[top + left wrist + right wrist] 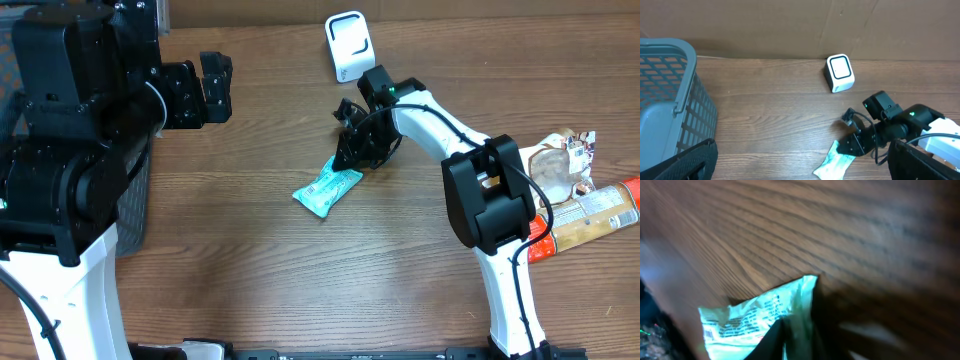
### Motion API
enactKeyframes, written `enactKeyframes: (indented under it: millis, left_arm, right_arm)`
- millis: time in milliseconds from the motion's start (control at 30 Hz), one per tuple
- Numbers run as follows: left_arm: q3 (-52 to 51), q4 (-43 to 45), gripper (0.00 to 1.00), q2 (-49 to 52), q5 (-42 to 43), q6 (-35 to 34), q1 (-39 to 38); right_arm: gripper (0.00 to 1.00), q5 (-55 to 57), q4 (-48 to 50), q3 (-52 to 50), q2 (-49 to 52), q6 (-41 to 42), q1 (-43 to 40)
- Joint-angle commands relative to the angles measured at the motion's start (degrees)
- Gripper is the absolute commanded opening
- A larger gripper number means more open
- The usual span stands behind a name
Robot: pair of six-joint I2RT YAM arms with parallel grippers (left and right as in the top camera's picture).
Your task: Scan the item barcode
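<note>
A teal packet (325,190) with printed text lies flat on the wooden table, left of centre. My right gripper (352,152) is down on its upper right end, and the right wrist view shows the packet (755,320) pinched between the dark fingers (775,342). The left wrist view shows the same packet (836,165) under the right gripper (855,145). The white scanner (348,45) stands at the back of the table, behind the right arm, and shows again as the scanner (840,73). My left gripper (215,88) hangs open at the far left, holding nothing.
A grey mesh basket (665,95) sits at the left edge, under the left arm. Several snack packages (575,165) and an orange-capped tube (590,215) lie at the right edge. A brown cardboard wall backs the table.
</note>
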Motion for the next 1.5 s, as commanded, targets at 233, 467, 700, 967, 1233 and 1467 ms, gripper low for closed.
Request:
enactKeyframes:
  millis: [233, 467, 700, 967, 1233, 1467]
  left_arm:
    - [-0.04, 0.17, 1.0, 0.35, -0.57, 1.09, -0.13]
    - [-0.04, 0.17, 1.0, 0.35, -0.57, 1.09, -0.13]
    - [-0.04, 0.17, 1.0, 0.35, -0.57, 1.09, -0.13]
    - [-0.04, 0.17, 1.0, 0.35, -0.57, 1.09, -0.13]
    - [-0.04, 0.17, 1.0, 0.35, -0.55, 1.09, -0.13]
    - [-0.04, 0.17, 1.0, 0.35, -0.57, 1.09, -0.13]
  right_arm:
    - [0.04, 5.42, 1.77, -2.58, 0.52, 22.34, -1.22]
    - [0.04, 10.16, 1.77, -2.34, 0.39, 36.68, -4.09]
    - [0.04, 9.92, 0.22, -2.29, -2.67, 33.88, -4.17]
    - [0.43, 10.12, -0.59, -2.29, -9.68, 31.58, -3.8]
    - [0.96, 8.85, -5.79, -2.91, -9.64, 11.96, -2.29]
    - [0.91, 4.33, -5.4, -2.91, -7.67, -0.48, -3.76]
